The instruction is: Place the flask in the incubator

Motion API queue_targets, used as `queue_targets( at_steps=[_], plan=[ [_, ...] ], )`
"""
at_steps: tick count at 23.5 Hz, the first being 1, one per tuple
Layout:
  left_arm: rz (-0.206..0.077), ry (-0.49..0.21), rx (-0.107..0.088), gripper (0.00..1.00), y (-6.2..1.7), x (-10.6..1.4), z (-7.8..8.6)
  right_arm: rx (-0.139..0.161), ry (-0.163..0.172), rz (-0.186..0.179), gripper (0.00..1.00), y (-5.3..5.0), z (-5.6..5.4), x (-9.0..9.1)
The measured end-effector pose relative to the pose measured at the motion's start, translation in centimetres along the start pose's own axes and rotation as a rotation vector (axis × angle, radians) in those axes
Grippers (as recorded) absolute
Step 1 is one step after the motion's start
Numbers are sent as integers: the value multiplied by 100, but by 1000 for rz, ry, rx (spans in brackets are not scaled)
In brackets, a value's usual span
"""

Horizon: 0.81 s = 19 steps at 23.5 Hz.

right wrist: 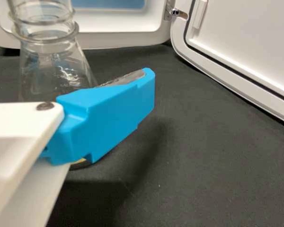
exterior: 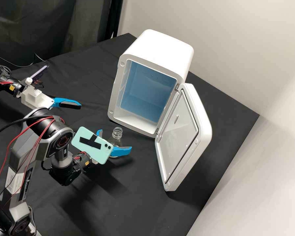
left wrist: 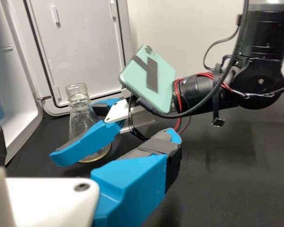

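Upright on the black bench: a clear glass flask, neck open, no stopper. Sits just outside the open mouth of the incubator, not inside, close to the lower hinge corner of the door.

Straddled by the right gripper, low at bench level. One of its blue fingers on the side nearer the camera, the other on the far side, glass between them. Spread apart, so reads as open around the flask. Cannot tell whether the pads actually touch the glass. Same in the right wrist view: flask just beside the blue finger, base partly hidden behind it, bottom on the bench.

Behind the flask: white incubator box, pale blue inside. Door swung wide on its right-hand hinges, white inner face turned outward, bottom edge down at the bench.

Strapped on the right arm's wrist: mint-green phone with black tape across its back. Red wires along the arm.

Further back, well apart from flask and incubator: left gripper, raised above the bench, pointing toward the incubator. Open and holding nothing.
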Motion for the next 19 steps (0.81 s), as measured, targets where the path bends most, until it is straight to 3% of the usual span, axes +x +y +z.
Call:
queue_targets(
  at_steps=[8,12,15,19],
  plan=[
    [0,0,0,100,0,0,0,10,-22,31,100,91,87,18],
    [0,0,0,100,0,0,0,93,21,-2,100,107,106,8],
    [0,0,0,100,0,0,0,112,31,-11,100,103,101,7],
    [2,0,0,100,5,-2,1,114,50,-28,100,88,83,6]
  ],
)
